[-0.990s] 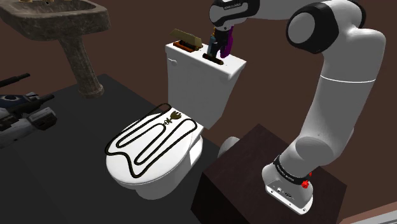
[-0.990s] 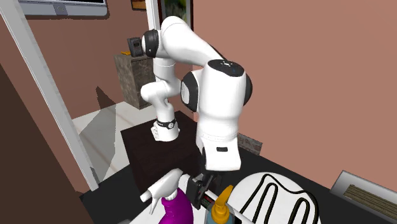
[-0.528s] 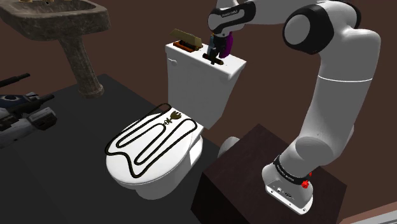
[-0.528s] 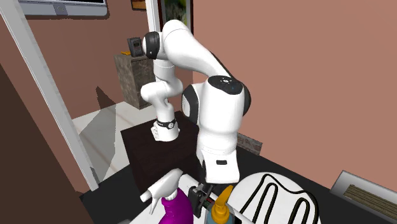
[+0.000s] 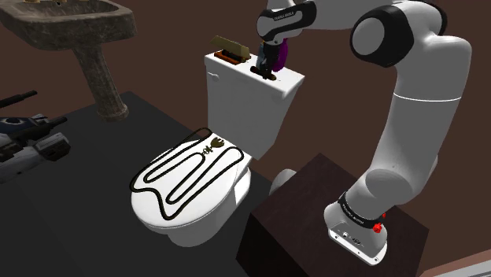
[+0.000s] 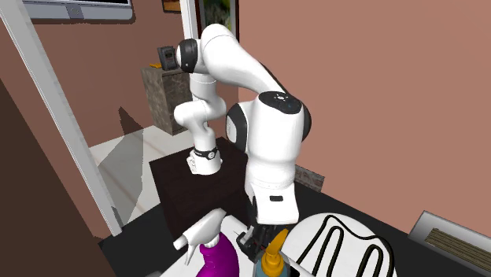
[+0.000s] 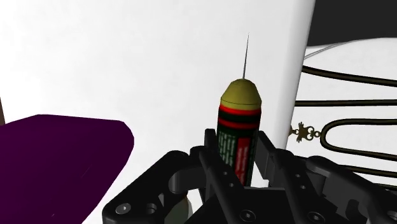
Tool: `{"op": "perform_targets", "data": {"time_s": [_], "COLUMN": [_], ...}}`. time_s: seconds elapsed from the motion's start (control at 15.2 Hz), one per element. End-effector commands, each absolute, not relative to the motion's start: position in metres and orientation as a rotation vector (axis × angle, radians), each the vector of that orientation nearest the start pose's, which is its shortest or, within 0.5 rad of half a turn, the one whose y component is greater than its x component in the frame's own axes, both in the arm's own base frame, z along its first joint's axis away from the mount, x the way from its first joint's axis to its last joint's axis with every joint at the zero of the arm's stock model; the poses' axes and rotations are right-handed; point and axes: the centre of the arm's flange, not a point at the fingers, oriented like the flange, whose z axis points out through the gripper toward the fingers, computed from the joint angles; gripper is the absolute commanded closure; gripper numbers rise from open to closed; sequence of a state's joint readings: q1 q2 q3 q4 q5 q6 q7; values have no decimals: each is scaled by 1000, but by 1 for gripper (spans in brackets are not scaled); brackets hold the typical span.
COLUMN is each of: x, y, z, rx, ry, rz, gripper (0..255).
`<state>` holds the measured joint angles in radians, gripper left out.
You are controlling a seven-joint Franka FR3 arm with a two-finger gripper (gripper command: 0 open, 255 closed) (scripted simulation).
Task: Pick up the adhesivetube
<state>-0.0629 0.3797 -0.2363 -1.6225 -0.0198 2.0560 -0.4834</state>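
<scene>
Both sides of the glue tube [image 7: 238, 121] sit clamped in our tool [image 7: 237, 140] atop the toilet tank [image 5: 236, 86]; we should lift straight up, clear of the purple bottle [image 7: 57, 159].

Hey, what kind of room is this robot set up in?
Most likely a bathroom: there is a white toilet with a tank behind it, and a mottled brown pedestal sink nearby.

Your tube [image 7: 236, 133] is dark green with red bands and an olive tip; the bottle [image 7: 57, 159] is purple.
</scene>
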Motion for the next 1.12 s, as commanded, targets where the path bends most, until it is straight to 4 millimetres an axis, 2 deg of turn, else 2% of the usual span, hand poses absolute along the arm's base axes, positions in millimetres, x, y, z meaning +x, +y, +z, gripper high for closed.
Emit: {"op": "perform_targets", "data": {"time_s": [0.0, 0.13, 1.06], "x": [644, 644, 644], "y": [-183, -185, -185], "z": [410, 409, 483], "rx": [-3244, -3244, -3244], "ry": [-340, -340, -340], "rz": [-17, -17, -17], "gripper": [255, 255, 255]}}
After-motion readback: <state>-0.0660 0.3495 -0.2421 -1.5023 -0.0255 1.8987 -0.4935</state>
